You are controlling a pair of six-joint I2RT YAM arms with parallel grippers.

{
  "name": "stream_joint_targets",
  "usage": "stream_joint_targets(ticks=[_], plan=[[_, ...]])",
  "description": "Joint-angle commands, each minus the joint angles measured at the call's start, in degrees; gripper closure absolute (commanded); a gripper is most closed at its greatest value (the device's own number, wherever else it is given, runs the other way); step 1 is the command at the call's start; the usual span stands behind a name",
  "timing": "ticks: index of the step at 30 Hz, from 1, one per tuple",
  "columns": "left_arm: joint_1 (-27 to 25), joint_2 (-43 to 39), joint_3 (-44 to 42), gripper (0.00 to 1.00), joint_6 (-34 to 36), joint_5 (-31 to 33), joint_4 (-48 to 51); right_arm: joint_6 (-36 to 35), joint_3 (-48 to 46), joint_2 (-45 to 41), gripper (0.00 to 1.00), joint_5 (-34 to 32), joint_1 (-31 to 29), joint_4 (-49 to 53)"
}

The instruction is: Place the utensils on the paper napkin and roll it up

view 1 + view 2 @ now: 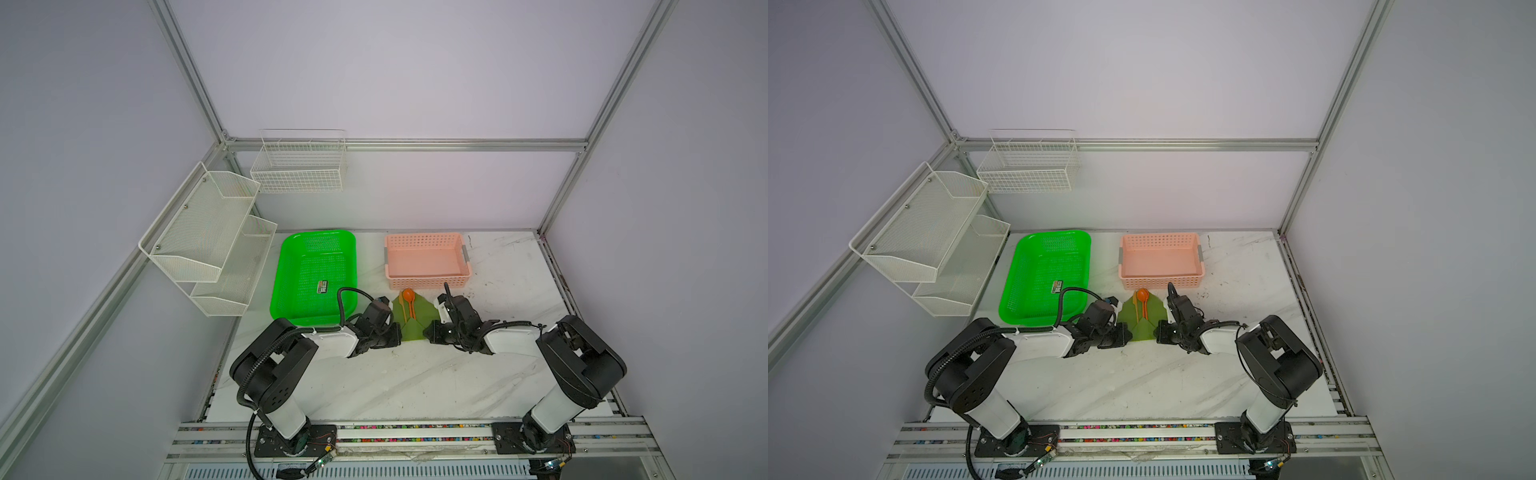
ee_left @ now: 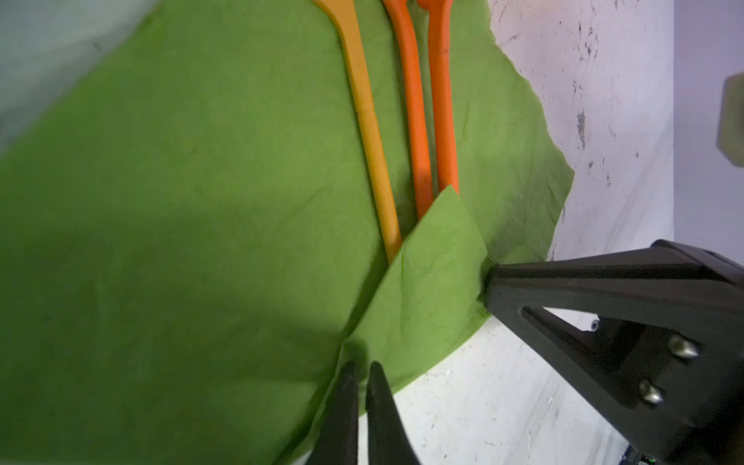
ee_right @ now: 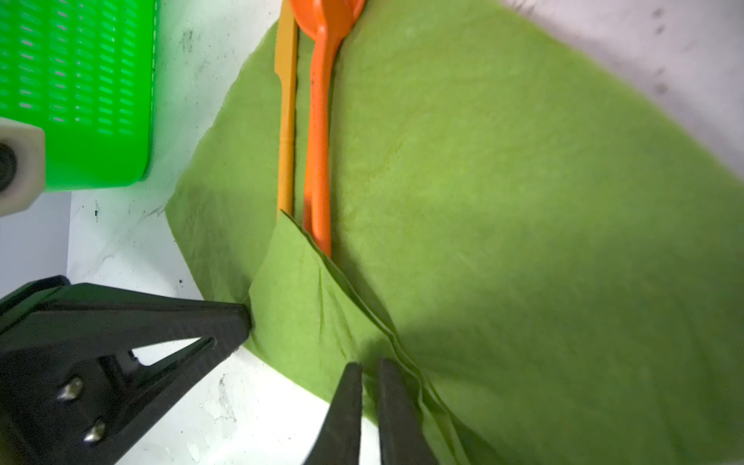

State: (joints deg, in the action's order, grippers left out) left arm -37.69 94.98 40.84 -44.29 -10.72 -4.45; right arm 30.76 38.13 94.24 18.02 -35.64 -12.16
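The olive-green paper napkin [image 1: 415,328] [image 1: 1147,328] lies as a diamond in front of the pink basket. Three orange utensils [image 1: 409,302] [image 1: 1142,302] lie side by side down its middle, the spoon bowl at the far tip. The near corner is folded over their handle ends [image 2: 435,273] [image 3: 306,290]. My left gripper [image 2: 362,364] [image 1: 395,332] pinches the near left end of that fold. At the fold's right end my right gripper [image 3: 366,362] [image 1: 430,332] does the same. Both have only a thin gap between the jaws. Each wrist view shows the other gripper's tip touching the flap.
A neon-green perforated tray [image 1: 316,274] sits just left of the napkin, close behind my left arm. The pink basket [image 1: 428,259] stands right behind the napkin's far tip. White wire racks [image 1: 208,237] [image 1: 299,162] hang at the back left. The table's right edge [image 1: 557,282] runs along a metal frame.
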Motion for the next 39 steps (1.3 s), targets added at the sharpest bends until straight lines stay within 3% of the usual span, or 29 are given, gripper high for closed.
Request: stream_joint_targets(ticks=[1, 13, 20, 24, 30, 39], plan=[[1.1, -0.9, -4.3, 0.9, -0.9, 0.3, 2.5, -0.4, -0.6, 1.6, 0.85, -1.0, -0.1, 5.7], [6.8, -8.0, -8.8, 0.91, -0.6, 1.4, 4.9, -0.1, -1.3, 1.3, 0.86, -1.2, -0.1, 5.4], [0.7, -13.5, 3.4, 0.9, 3.6, 8.3, 14.4, 0.1, -0.9, 1.1, 0.85, -1.3, -0.1, 5.6], [-2.5, -13.4, 9.9, 0.89, 4.5, 9.6, 14.7, 0.2, -0.5, 1.0, 0.85, -1.2, -0.1, 5.8], [-3.5, -5.0, 14.8, 0.89, 4.8, 3.4, 10.4, 0.1, -0.1, 1.1, 0.85, -1.2, -0.1, 6.1], [-3.9, 2.7, 14.5, 0.89, 3.8, -1.1, 2.4, 0.1, 0.6, 1.3, 0.85, -0.8, -0.1, 6.2]])
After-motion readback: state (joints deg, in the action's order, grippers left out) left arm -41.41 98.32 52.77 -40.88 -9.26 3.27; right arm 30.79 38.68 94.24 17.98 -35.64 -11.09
